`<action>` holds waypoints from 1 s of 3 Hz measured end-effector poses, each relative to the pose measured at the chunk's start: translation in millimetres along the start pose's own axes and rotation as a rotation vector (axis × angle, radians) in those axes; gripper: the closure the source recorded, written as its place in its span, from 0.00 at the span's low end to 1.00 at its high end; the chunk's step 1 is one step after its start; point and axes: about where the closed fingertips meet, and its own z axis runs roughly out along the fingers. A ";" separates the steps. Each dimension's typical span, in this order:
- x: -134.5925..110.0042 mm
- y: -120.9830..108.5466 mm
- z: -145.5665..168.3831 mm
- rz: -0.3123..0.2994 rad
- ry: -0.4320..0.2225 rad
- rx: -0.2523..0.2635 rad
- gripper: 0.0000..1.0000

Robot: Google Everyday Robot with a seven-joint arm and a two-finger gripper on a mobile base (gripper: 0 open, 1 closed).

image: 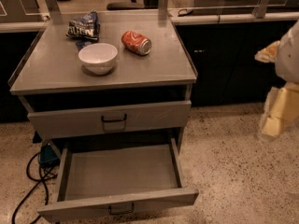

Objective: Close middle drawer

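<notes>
Cream-coloured end effector (279,108) hangs at the right edge, well apart from the grey metal cabinet (154,69); it is open. Wide, shallow grey middle drawer (121,171) stands pulled far out. Approach seems in hand; next it must reach the drawer front and push inward.

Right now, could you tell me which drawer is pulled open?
The middle drawer, its bare grey inside showing; the drawer above it, with the bolder black handle, is shut. The gripper hangs at the right, clear of both.
</notes>
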 end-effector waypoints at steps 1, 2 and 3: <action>20.3 31.8 46.8 -0.040 -0.063 -0.019 0.00; 42.5 73.4 109.2 -0.081 -0.135 -0.038 0.00; 61.9 118.4 186.7 -0.106 -0.148 -0.072 0.00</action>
